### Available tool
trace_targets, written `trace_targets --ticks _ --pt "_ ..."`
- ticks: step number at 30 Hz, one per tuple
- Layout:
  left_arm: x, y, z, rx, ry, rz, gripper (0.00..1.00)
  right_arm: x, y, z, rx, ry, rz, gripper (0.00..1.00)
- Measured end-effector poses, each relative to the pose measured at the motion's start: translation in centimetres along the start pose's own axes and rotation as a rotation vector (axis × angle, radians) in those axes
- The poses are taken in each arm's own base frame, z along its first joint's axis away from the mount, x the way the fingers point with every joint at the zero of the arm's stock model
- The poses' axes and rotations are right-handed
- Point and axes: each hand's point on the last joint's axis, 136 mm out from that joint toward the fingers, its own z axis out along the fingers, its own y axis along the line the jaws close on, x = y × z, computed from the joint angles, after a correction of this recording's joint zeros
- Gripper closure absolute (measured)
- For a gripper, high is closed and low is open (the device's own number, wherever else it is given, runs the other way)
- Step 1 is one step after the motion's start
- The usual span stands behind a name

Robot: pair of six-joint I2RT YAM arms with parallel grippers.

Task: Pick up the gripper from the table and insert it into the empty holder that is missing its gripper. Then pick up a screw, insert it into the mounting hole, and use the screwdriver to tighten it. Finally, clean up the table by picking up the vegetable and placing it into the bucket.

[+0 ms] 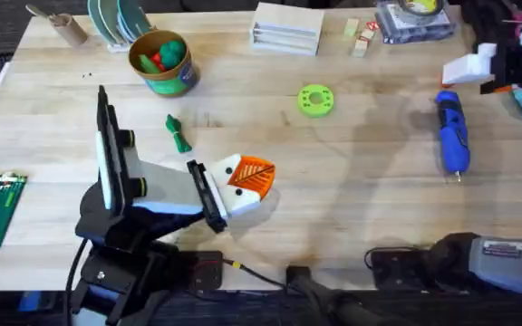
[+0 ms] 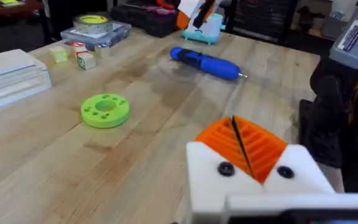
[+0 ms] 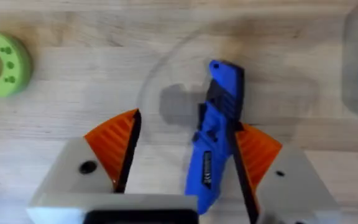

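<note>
Screwdriver (image 3: 213,143), chunky blue cyl, lies betw wide-spread orange ribbed pads of right gripper (image 3: 185,155); left gripper (image 2: 241,146) pads pressed together

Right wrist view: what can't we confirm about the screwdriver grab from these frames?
- Screwdriver, right wrist view: its near end is hidden by the right gripper's body at the picture's edge.
- Contact: one orange pad sits right at the screwdriver's side. Whether it touches cannot be told.
- Overhead: that gripper is partly cut off by the right edge and covered by its dark arm, so its height over the table is unclear.
</note>
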Motion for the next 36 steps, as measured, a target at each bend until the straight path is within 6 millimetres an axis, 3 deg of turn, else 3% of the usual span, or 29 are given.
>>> trace_targets --ticks 13,26,36 --pt "0.0 0.0 0.0 0.000 0.000 0.000 0.997 0.5 -2.7 1.8 0.114 0.069 -0.084 0.123" --pt "0.0 0.0 0.0 0.000 0.000 0.000 0.997 2.9 -3.4 6.6 0.078 0.212 -0.064 0.123" --pt "0.0 0.0 0.0 0.000 0.000 0.000 0.997 3.4 -3.9 8.7 0.072 0.245 -0.060 0.123"
